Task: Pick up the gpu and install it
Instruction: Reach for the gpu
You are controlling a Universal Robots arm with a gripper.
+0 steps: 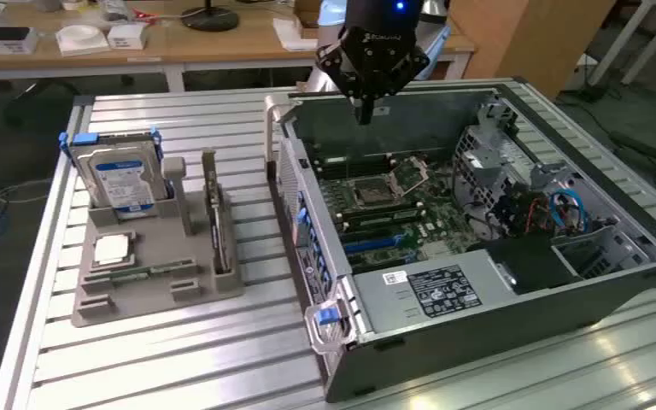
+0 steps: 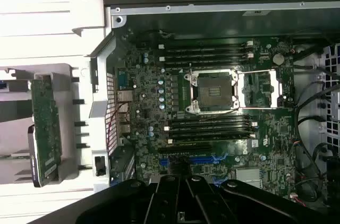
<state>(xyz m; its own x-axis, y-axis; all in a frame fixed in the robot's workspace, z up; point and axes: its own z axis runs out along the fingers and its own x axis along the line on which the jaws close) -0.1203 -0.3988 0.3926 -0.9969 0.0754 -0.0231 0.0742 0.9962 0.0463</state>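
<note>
End effector [image 1: 362,113] status: we find it hovering over the open computer case [image 1: 511,333], above the middle of the motherboard [image 1: 419,218], with its fingers pressed together and nothing pinched between them. We locate the graphics card [image 1: 216,224] well apart from it, toward the exterior view's left, standing on edge in a slot of the grey holder [image 1: 146,301] on the bench [image 1: 191,359]. A hard drive [image 1: 123,175] stands upright near the card in the same holder.
</note>
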